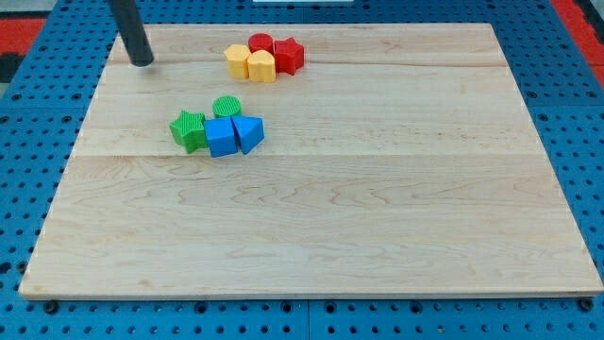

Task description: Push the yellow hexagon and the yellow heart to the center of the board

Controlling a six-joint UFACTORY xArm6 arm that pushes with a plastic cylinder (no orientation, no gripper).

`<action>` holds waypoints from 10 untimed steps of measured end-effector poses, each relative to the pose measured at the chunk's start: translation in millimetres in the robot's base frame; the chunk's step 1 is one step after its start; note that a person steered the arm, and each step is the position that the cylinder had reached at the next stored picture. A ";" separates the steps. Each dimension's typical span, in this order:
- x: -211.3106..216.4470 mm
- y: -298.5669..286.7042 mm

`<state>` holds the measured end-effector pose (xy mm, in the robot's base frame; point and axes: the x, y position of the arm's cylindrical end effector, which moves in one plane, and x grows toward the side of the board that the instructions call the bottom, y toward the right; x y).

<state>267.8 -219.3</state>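
Note:
The yellow hexagon (238, 59) and the yellow heart (261, 66) lie side by side near the view's top of the wooden board (377, 236), touching each other. A red cylinder (260, 43) and a red star (289, 55) press against them from the top and right. My tip (142, 62) rests on the board at the view's top left, about a hundred pixels to the left of the yellow hexagon, touching no block.
A second cluster sits left of the board's middle: a green star (189, 129), a green cylinder (227, 106), a blue cube-like block (221, 137) and a blue triangle (249, 132). Blue pegboard (38, 142) surrounds the board.

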 end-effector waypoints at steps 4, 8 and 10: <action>1.5 115.4; 39.7 253.9; 117.5 255.6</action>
